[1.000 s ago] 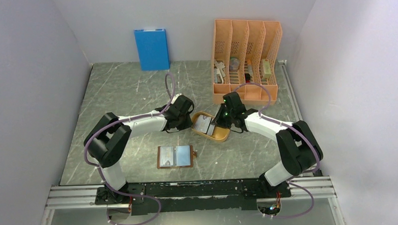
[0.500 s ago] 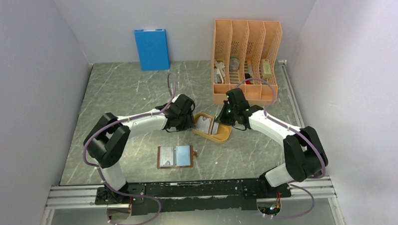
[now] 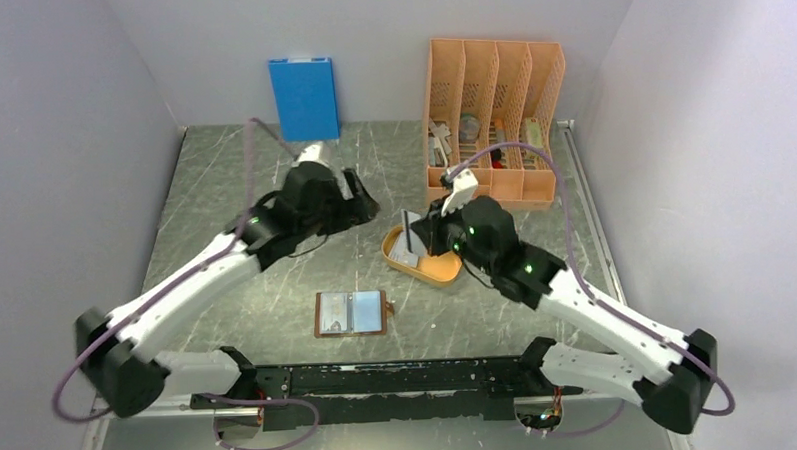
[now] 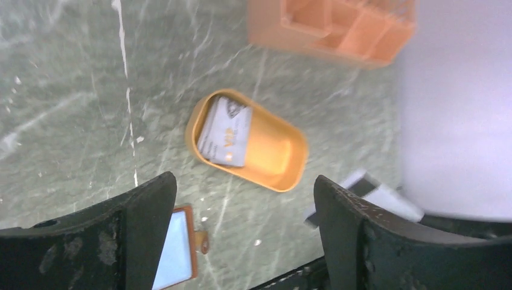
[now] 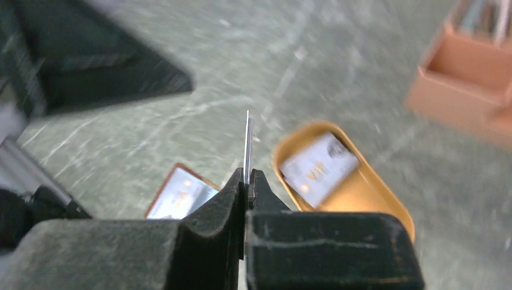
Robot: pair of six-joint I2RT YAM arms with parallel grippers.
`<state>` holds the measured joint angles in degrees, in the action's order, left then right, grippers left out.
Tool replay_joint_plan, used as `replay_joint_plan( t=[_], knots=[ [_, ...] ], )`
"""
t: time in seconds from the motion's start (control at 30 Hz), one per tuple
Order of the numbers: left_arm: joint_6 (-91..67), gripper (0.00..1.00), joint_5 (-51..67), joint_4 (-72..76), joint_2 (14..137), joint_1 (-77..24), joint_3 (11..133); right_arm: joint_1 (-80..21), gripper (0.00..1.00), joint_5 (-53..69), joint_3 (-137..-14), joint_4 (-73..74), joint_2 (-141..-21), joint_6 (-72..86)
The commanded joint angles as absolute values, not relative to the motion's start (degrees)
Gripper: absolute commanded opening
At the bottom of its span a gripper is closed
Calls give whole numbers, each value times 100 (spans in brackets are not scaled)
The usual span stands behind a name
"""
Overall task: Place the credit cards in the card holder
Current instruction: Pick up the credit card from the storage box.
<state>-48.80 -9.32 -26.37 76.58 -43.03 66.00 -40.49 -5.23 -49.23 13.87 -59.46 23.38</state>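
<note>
My right gripper [image 5: 248,175] is shut on a thin credit card [image 5: 247,142], held upright and seen edge-on. In the top view that card [image 3: 406,238] stands over the left end of the orange oval tray [image 3: 438,269], with the right gripper [image 3: 422,236] beside it. Another credit card [image 5: 317,162] lies flat in the tray, and the left wrist view shows this card [image 4: 224,132] too. The brown card holder [image 3: 351,313] lies unfolded nearer the arms, pale blue showing inside. My left gripper [image 4: 241,187] hangs open and empty, raised left of the tray [image 4: 272,158]; from above, the left gripper [image 3: 361,200] is apart from it.
A tall orange file rack [image 3: 494,122] with small items stands at the back right. An upright blue box [image 3: 304,98] leans on the back wall. Grey walls close in both sides. A metal rail [image 3: 380,381] runs along the near edge.
The left gripper opened, rose and drew back left, away from the tray. The right gripper closed on a card and lifted it upright off the tray.
</note>
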Motion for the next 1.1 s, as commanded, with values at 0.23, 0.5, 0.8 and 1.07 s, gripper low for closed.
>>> replay_joint_plan(
  t=[0.23, 0.5, 0.8, 1.07],
  knots=[
    [-5022, 97, -403, -3718, 5556, -4055, 7242, -7005, 0, -3785, -4421, -2475, -5150, -3845],
    [-5985, 97, 1469, -2983, 5715, -4043, 7324, -7996, 0, -3674, -3383, -6072, -5801, -8053],
    [-6213, 91, 2350, -2151, 6047, -4043, 6917, -8124, 0, -3434, -3414, -5491, -5720, -8336],
    [-6337, 67, 2637, -1692, 6390, -4043, 6935, -8210, 0, -3410, -3248, -5308, -5575, -8287]
  ],
)
